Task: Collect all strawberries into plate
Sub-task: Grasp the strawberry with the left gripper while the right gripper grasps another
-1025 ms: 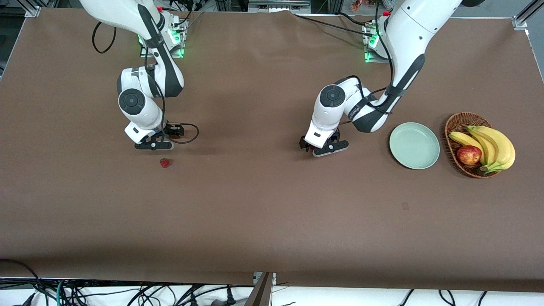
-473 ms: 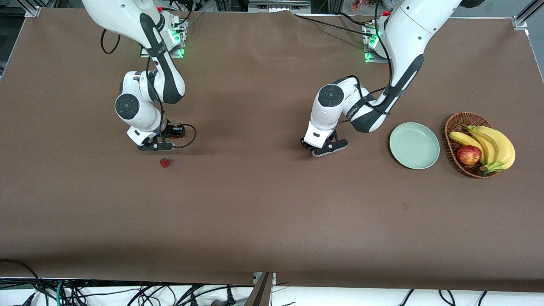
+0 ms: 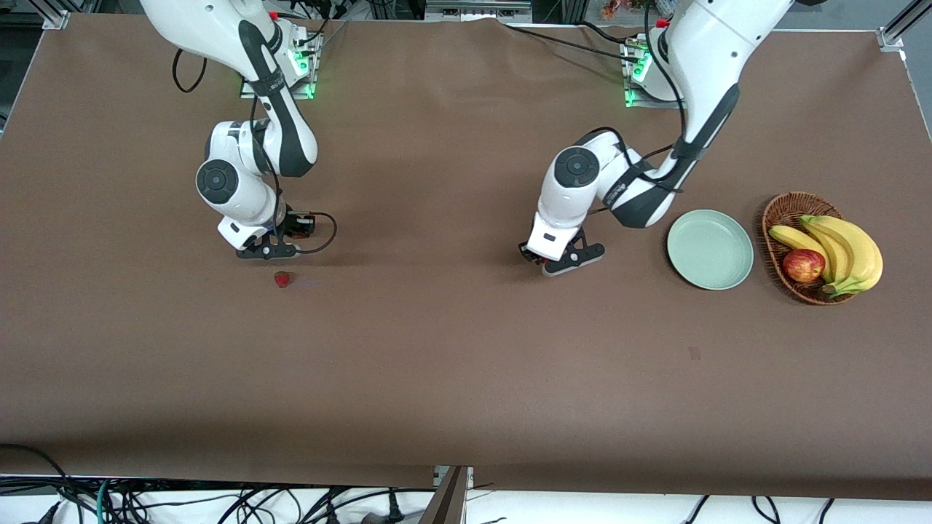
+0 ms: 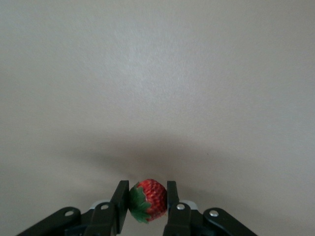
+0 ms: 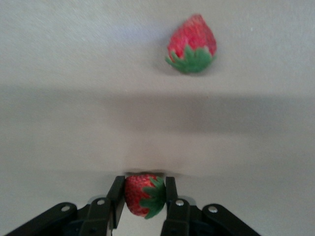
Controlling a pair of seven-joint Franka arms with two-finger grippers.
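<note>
Front view: the left tool (image 3: 559, 262) is low over the middle of the table (image 3: 466, 378). The plate (image 3: 710, 249) lies at about 3 o'clock from it, near, with nothing between them. The plate is bare. Just past it at 3 o'clock is a basket (image 3: 786, 207) holding bananas (image 3: 848, 251) and an apple (image 3: 803, 265). The right tool (image 3: 266, 251) is low toward the right arm's end of the table. A loose strawberry (image 3: 282, 279) lies on the table at about 5 o'clock from it, close by. From there the plate is also at 3 o'clock but well apart, past the left tool. What either tool holds is hidden here.

Left wrist view: the left tool (image 4: 147, 197) is clamped on a strawberry (image 4: 149, 200). One finger presses each side, and the green cap points toward one finger.

Right wrist view: the right tool (image 5: 144, 192) is clamped the same way on a second strawberry (image 5: 141, 195). The loose strawberry (image 5: 193, 44) lies ahead of it on the table, its cap toward the tool and its tip away, so its long axis runs up and down the picture.

Judgement: the left arm is much nearer the plate, so its carry toward 3 o'clock is the short one. The right arm has a long carry, and the loose strawberry remains to be picked up afterwards.
</note>
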